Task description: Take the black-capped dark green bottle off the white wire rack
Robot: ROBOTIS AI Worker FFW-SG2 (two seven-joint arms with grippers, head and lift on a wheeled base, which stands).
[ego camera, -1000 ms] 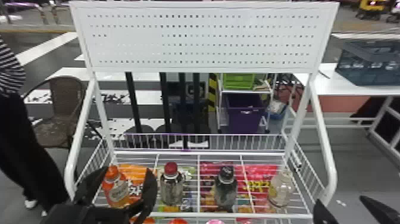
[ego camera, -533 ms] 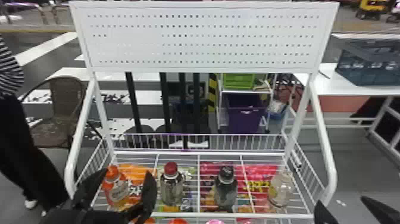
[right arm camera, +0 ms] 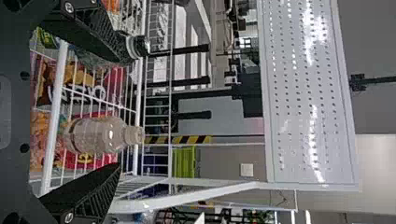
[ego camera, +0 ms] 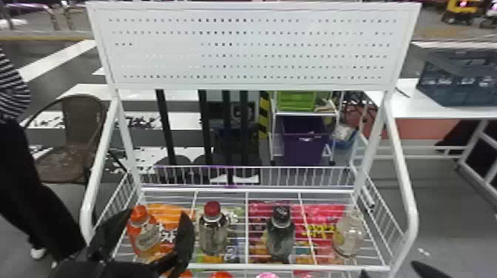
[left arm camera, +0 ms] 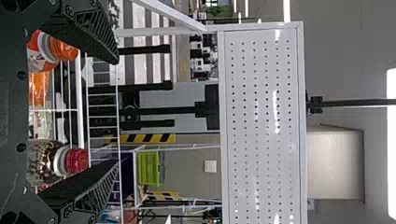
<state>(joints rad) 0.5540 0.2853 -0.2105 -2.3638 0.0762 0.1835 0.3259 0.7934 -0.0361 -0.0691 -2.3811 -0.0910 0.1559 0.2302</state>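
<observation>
Bottle (ego camera: 281, 238), dark green with a black cap, stands up on the white wire rack (ego camera: 236, 266), between the left pincer (ego camera: 156, 213) and the right pincer (ego camera: 390, 269). Both pincers are wide open and have nothing in them. A red-capped bottle (ego camera: 213, 233) is nearer the left pincer, a clear bottle (ego camera: 347, 236) nearer the right one.

Head view down onto rack (ego camera: 255, 266), wrist views closer, sharing panel (left arm camera: 261, 116)
</observation>
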